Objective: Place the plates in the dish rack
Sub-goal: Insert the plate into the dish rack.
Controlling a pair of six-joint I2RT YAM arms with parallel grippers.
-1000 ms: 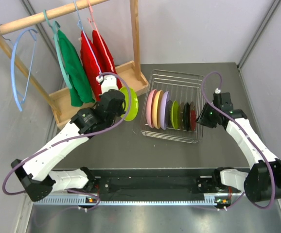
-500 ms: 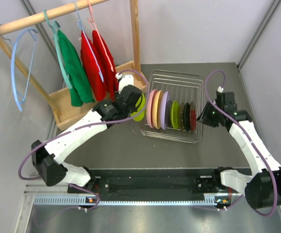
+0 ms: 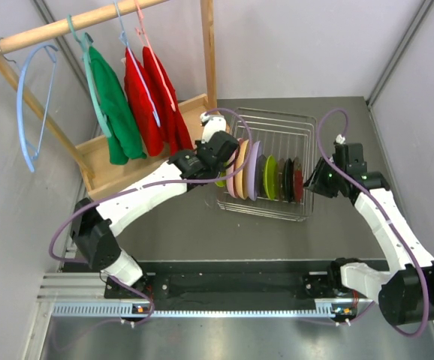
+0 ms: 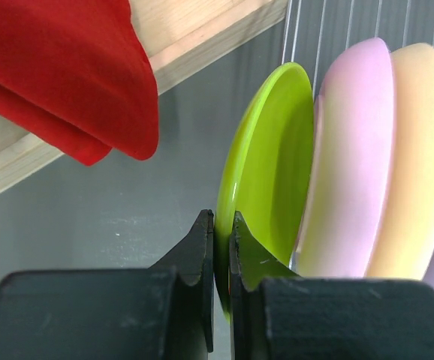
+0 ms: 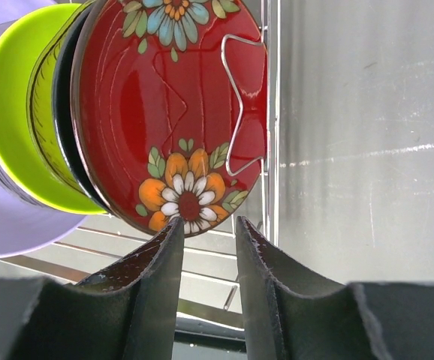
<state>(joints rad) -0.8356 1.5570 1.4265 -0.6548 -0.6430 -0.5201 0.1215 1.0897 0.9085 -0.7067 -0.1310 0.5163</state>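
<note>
**Lime plate at the rack's left end, ready to seat**

The left hand is clamped on the rim of the lime green plate, pinching its edge so that the plate stands upright. The plate's hollow face is turned toward the pink plate. It is just beside that plate and may be touching it near the top. The orange-tan plate stands behind those two, in the dish rack. Whether the lime plate's lower edge is already inside the rack wall is hidden.

To seat it well, the plate should probably go straight down, kept upright, so that its rim drops between the dividing wires and does not ride up on the pink plate. The grip should hold until the rack bears the weight.

The right hand has its fingers apart and holds nothing. It sits just to the right of the red flowered plate at the rack's other end.

A red cloth hangs above the counter, close to the left arm's way out.
</note>
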